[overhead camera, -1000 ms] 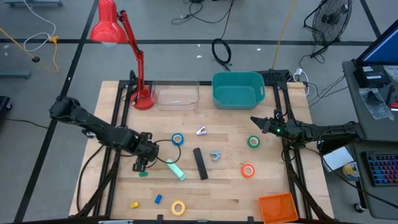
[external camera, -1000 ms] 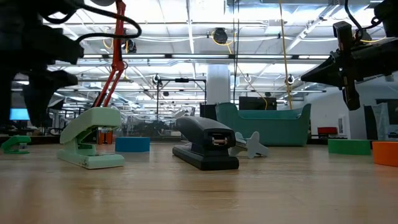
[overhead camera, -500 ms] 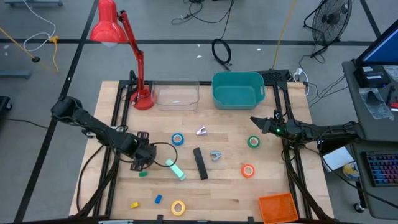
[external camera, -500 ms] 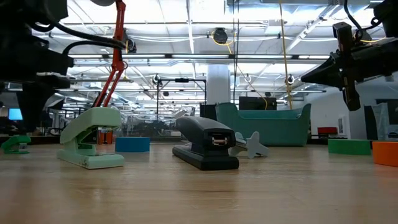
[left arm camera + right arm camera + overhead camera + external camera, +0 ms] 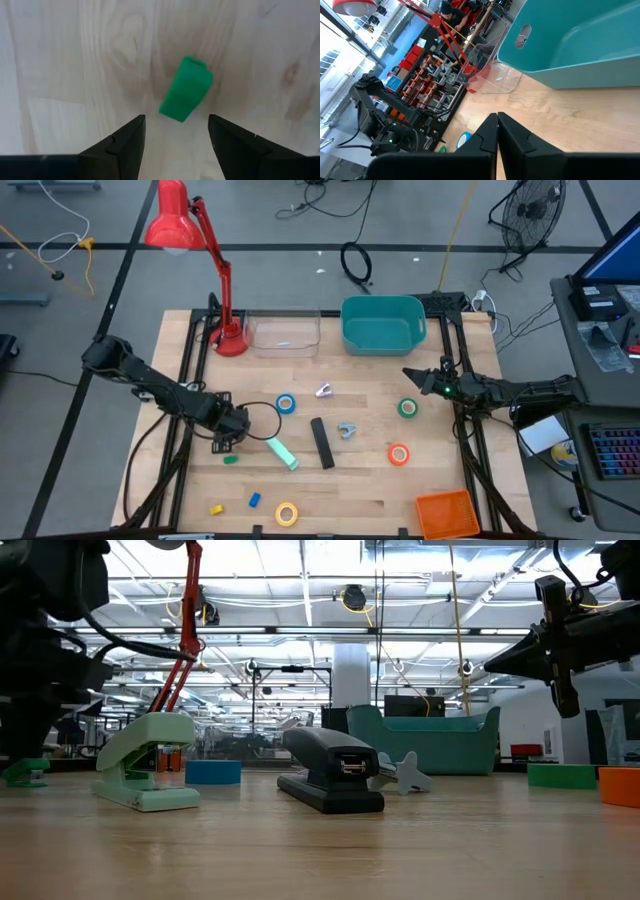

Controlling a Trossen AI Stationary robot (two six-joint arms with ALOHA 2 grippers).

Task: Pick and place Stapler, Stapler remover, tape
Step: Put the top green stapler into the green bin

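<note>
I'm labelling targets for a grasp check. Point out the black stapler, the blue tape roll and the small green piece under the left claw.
black stapler (image 5: 321,443), high view, mid-body.
blue tape roll (image 5: 286,404), high view, ring edge.
small green piece (image 5: 186,89), left wrist view, top face.

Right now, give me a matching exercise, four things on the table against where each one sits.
Things:
1. stapler
2. teal bin
3. orange tray
4. left gripper

Places:
a. near right corner
b. table centre, beside the mint stapler
c. over the small green block, fingers apart
d. far edge, beside the clear tub

Pairs: 1-b, 2-d, 3-a, 4-c
</note>
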